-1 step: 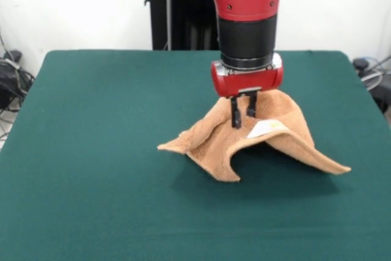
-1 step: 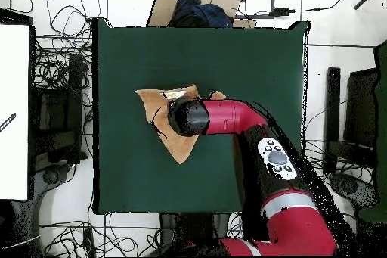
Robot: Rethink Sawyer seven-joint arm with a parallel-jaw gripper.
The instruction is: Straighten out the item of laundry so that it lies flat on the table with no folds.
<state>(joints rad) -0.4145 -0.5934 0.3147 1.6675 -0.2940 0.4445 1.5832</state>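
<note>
One big green table [image 1: 85, 169] carries the whole job, and there is plenty of bare cloth on every side for spreading out. On it, a little right of the middle in the front view, the orange-tan towel [image 1: 211, 142] stands up like a small tent: its middle is lifted, three corners trail down to the table, one pointing left, one near, one far out to the right, and a dark hollow shows under the raised part. A small white label [image 1: 266, 128] sits on the right slope near the peak.

The red and black arm [image 1: 244, 4] comes straight down over that peak, wrist vertical; seen from overhead it reaches in from the right and its end covers the towel's centre. The gripper [image 1: 242, 113] points straight down with its two black fingers [image 1: 235, 114] close together at the top of the tent, and by the way the cloth hangs from that spot I judge it pinched shut on a fold of the towel.

To do this step well, I would say the held part should be carried sideways and low, away from the corners resting on the table, so the cloth drags out taut, then let go only once it is down. Dropping it from here would likely leave a crumple.
</note>
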